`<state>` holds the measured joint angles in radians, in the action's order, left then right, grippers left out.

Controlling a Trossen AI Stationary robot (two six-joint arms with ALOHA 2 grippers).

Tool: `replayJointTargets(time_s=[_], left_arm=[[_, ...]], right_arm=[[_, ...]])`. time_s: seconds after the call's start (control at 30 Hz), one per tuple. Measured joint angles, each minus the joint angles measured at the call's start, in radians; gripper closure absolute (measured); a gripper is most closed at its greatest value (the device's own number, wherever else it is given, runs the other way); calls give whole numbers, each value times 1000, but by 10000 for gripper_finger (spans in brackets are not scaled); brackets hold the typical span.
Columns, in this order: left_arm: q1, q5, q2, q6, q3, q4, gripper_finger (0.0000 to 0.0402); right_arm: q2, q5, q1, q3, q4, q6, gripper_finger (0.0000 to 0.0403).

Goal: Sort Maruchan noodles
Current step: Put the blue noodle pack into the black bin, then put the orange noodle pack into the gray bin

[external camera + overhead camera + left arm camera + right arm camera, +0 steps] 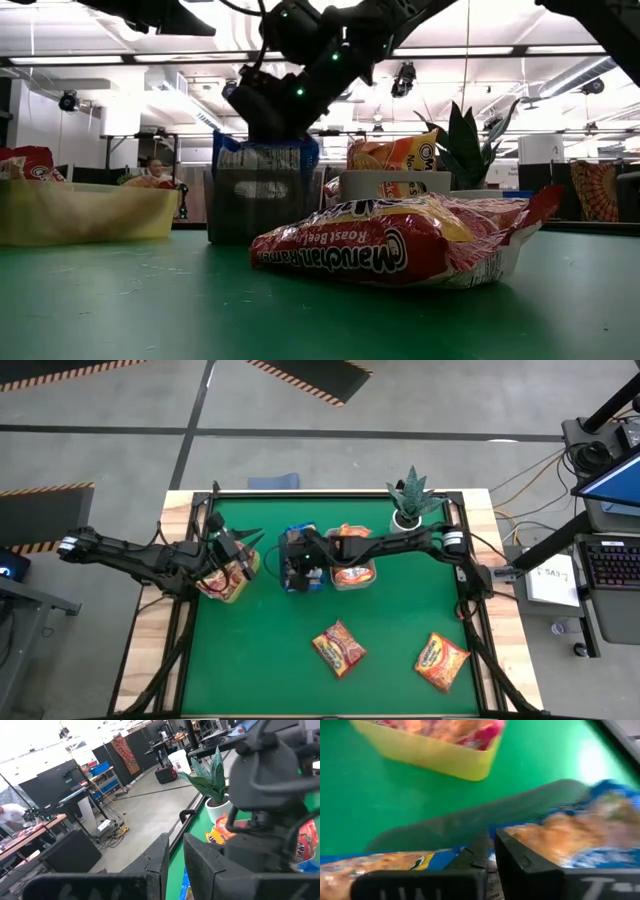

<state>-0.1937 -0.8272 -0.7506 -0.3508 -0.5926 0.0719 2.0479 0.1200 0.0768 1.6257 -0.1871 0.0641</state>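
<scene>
My right gripper (296, 563) is over a dark bin (297, 582) that holds blue-and-yellow noodle packets (265, 155), and is shut and empty. My left gripper (238, 550) hovers shut and empty (175, 857) above a yellow bin (226, 588) of red packets. A pale bin (352, 574) holds orange packets (395, 152). Two red-and-yellow packets (338, 648) (441, 661) lie flat on the green mat. The nearer one fills the low view (400, 245). My right gripper holds nothing between its two fingers, coming from above and pointing down into the dark bin. A packet stands in the bin among the other blue ones.
A potted plant (412, 500) stands at the table's far right corner, close to my right arm. The three bins stand in a row across the far half of the mat (250, 670). The near half holds only the two loose packets.
</scene>
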Motion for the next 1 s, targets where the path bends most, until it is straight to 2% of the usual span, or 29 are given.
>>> replayJointTargets(time_s=[0.27,0.43,0.6,0.8,1.0], left_arm=[[0,0,-1,-4,0,1,361],[0,0,-1,-4,0,5,361],[0,0,-1,12,0,5,361],[0,0,-2,56,0,40,361],[0,68,-36,119,0,79,361]], right_arm=[[-6,10,-5,0,-4,-11,394],[-97,11,-7,0,-52,-12,394],[-210,14,-30,0,-206,7,394],[-367,31,-126,-42,-413,77,394],[-499,107,-273,-173,-414,193,394]])
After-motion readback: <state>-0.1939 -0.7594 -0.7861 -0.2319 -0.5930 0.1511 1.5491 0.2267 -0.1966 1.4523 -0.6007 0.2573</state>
